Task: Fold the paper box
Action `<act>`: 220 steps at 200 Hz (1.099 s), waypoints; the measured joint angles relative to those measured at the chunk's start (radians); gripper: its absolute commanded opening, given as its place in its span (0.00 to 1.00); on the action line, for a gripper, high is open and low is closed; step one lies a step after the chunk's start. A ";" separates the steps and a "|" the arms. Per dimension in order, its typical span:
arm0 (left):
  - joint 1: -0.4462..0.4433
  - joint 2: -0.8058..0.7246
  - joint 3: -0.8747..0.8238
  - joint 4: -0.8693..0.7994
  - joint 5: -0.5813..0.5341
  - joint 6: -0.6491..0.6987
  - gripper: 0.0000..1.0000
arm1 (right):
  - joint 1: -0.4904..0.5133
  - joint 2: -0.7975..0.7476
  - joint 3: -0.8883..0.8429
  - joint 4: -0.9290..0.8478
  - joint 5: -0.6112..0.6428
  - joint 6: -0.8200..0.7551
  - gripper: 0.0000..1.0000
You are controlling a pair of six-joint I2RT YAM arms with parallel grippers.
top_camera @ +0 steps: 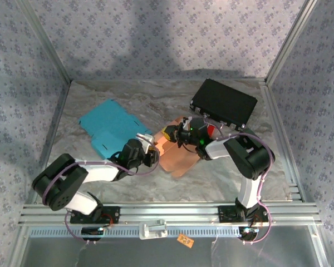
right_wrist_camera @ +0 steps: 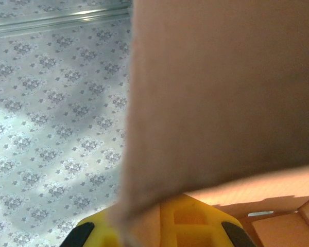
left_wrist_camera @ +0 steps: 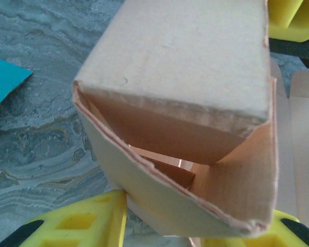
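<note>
My right pincer [top_camera: 178, 133] clamps shut on one flap [right_wrist_camera: 221, 92] of the paper box [left_wrist_camera: 185, 51] to steady it, while my left pincer [top_camera: 152, 149], half spread, is at its edge.

The paper box [top_camera: 175, 153] lies right of the flat sheet [top_camera: 108, 125], before the case [top_camera: 224, 102].

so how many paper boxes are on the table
2: a teal one lying flat at left, and a peach one at centre, half folded between the left end effector and right end effector. Another could be hidden underneath.
</note>
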 measured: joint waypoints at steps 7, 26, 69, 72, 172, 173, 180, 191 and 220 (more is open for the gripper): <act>0.000 0.009 0.000 0.016 -0.003 -0.002 0.40 | 0.000 0.000 -0.006 0.013 0.008 0.001 0.00; 0.000 0.032 0.000 0.051 -0.008 -0.006 0.40 | 0.002 0.009 -0.018 0.055 0.025 0.001 0.00; -0.001 0.076 0.000 0.101 -0.030 -0.026 0.45 | 0.012 0.040 -0.026 0.131 0.042 0.001 0.00; -0.002 0.078 0.000 0.104 -0.031 -0.027 0.45 | 0.012 0.042 -0.027 0.137 0.042 0.001 0.00; -0.028 0.099 0.005 0.114 -0.123 -0.101 0.49 | 0.024 0.059 -0.056 0.216 0.069 0.001 0.00; -0.029 0.099 0.005 0.115 -0.124 -0.101 0.49 | 0.024 0.059 -0.056 0.216 0.069 0.001 0.00; -0.033 0.099 0.006 0.114 -0.133 -0.104 0.49 | 0.025 0.061 -0.056 0.219 0.071 0.001 0.00; -0.043 0.101 0.014 0.106 -0.155 -0.108 0.49 | 0.027 0.063 -0.056 0.223 0.077 0.004 0.00; -0.068 0.105 0.032 0.077 -0.220 -0.112 0.47 | 0.032 0.068 -0.056 0.233 0.095 0.010 0.00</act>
